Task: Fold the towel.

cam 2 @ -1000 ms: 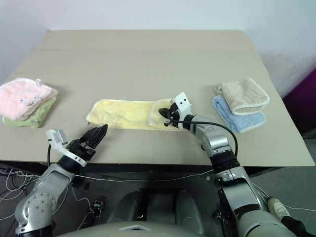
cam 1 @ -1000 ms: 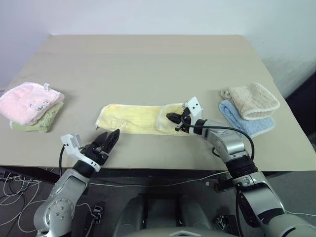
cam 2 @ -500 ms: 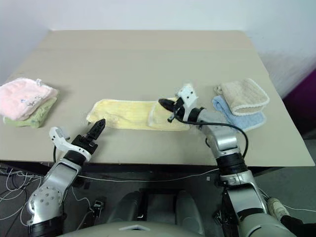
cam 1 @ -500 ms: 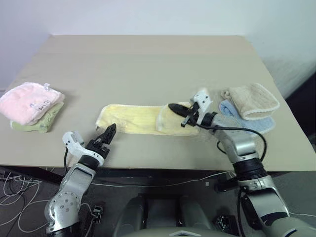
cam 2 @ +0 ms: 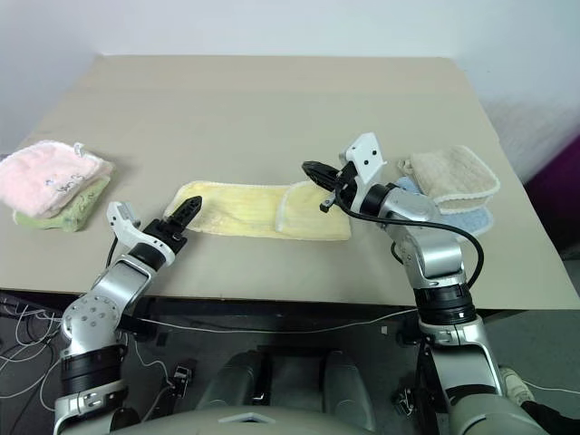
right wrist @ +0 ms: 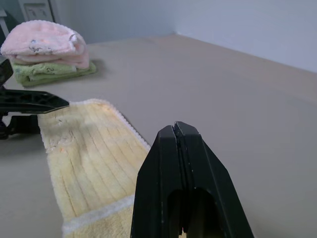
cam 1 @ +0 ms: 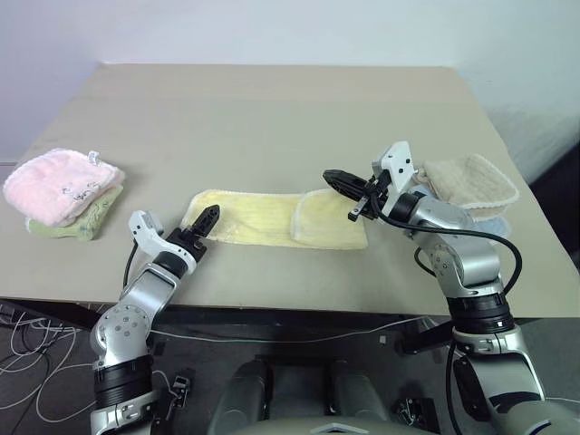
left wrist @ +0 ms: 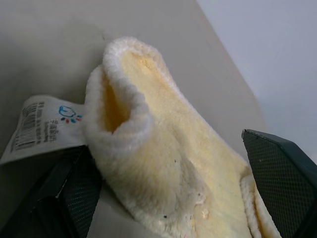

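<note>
Lying flat along the near part of the table [cam 1: 272, 118], the towel [cam 1: 263, 219] is a long pale yellow strip with its right end already turned back over itself. It looks soft, light and limp, so it should drape and sag when lifted; the thick stitched corner beside the white tag [left wrist: 42, 126] seems the best hold. The left gripper [cam 1: 205, 221] sits at that left end, fingers spread wide around the corner. The right gripper [cam 1: 340, 179] hovers above the folded end, fingers pressed together, empty.

The blue towel [cam 2: 458, 220] lay mostly hidden under the beige towel [cam 2: 453, 173] and right arm. Print on the towel's tag [left wrist: 43, 128] was too small to read.
</note>
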Robot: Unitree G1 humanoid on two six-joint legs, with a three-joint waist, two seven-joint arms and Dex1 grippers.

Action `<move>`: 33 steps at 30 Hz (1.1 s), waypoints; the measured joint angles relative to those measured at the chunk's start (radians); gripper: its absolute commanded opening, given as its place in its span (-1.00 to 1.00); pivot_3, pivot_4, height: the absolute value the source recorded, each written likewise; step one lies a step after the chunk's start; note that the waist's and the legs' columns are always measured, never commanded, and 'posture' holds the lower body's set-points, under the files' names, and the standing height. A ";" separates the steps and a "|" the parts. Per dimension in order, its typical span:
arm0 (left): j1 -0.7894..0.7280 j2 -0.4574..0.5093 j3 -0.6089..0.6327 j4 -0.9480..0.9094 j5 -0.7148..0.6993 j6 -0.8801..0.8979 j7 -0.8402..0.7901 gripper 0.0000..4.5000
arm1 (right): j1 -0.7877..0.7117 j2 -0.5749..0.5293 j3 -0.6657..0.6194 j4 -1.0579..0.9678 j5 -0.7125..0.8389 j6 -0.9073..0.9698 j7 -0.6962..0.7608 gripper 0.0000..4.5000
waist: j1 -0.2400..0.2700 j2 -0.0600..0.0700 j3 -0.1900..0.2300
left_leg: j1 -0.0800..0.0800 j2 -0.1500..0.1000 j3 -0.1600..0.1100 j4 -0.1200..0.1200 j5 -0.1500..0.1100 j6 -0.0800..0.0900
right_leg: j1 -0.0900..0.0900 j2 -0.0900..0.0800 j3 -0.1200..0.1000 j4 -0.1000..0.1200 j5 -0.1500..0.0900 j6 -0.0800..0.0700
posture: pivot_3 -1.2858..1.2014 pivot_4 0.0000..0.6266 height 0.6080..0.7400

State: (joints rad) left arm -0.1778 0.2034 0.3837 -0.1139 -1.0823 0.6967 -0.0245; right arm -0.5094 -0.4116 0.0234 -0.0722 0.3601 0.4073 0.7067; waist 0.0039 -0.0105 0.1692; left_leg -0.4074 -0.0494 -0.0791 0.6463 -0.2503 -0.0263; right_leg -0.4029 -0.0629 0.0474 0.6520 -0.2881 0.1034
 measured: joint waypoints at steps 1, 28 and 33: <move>-0.002 -0.002 0.003 0.009 0.003 -0.002 -0.004 0.71 | 0.006 -0.001 -0.002 -0.007 0.000 0.001 -0.005 -1.00 | 0.001 0.000 0.000 | 0.000 0.000 0.000 0.000 0.000 0.000 | 0.000 0.000 0.000 0.000 0.000 0.000 | 0.03 -0.52 1.00; -0.112 0.279 0.104 0.131 0.104 -0.054 -0.203 -0.99 | 0.151 -0.095 -0.044 -0.086 -0.002 0.026 -0.016 -1.00 | -0.015 -0.001 0.001 | -0.001 0.000 0.000 -0.002 0.000 0.000 | -0.002 0.000 0.000 -0.001 0.000 0.000 | 0.03 -0.52 1.00; -0.118 0.346 -0.030 0.045 0.218 -0.088 -0.381 -0.99 | 0.166 -0.102 -0.043 -0.084 -0.002 0.024 0.003 -1.00 | -0.014 -0.001 0.001 | -0.001 0.000 0.000 -0.002 0.000 0.000 | -0.001 -0.002 0.000 -0.002 0.000 0.000 | 0.03 -0.52 1.00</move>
State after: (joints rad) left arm -0.2955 0.5490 0.3533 -0.0687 -0.8646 0.6088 -0.4058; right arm -0.3433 -0.5140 -0.0199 -0.1560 0.3583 0.4308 0.7094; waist -0.0098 -0.0117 0.1705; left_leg -0.4086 -0.0490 -0.0792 0.6441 -0.2504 -0.0264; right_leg -0.4041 -0.0644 0.0477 0.6500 -0.2882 0.1033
